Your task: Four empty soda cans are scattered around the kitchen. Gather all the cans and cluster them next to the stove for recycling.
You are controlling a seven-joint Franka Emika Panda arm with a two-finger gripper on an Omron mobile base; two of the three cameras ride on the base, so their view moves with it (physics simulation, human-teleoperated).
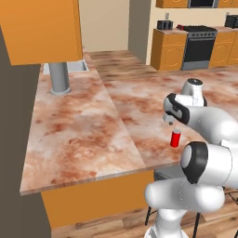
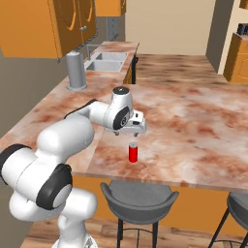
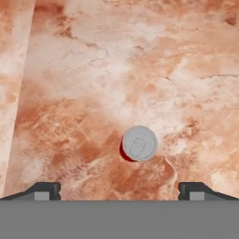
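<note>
With the hand pointed straight down over the counter, I see the gripper hovering above a red soda can, clear of it and not yet in contact. The fingers are spread to their full width, one at each lower corner of the hand view, with nothing between them. I judge this spread to be deliberate: it leaves room for the can body to pass between the pads on descent.

The can stands upright on the marbled counter, near the front edge, just above a grey stool. In the hand view its silver top sits roughly midway between the two fingers but forward of them, so I read the hand as not quite centred over the can.

The stove stands well apart, against the far wall across the room, flanked by orange cabinets. The can is therefore far from its destination, and the base must drive there once the can is held.

Next step, as I judge it: shift the hand forward slightly, lower it around the can, then close. A tilted approach risks tipping the light, empty can.
</note>
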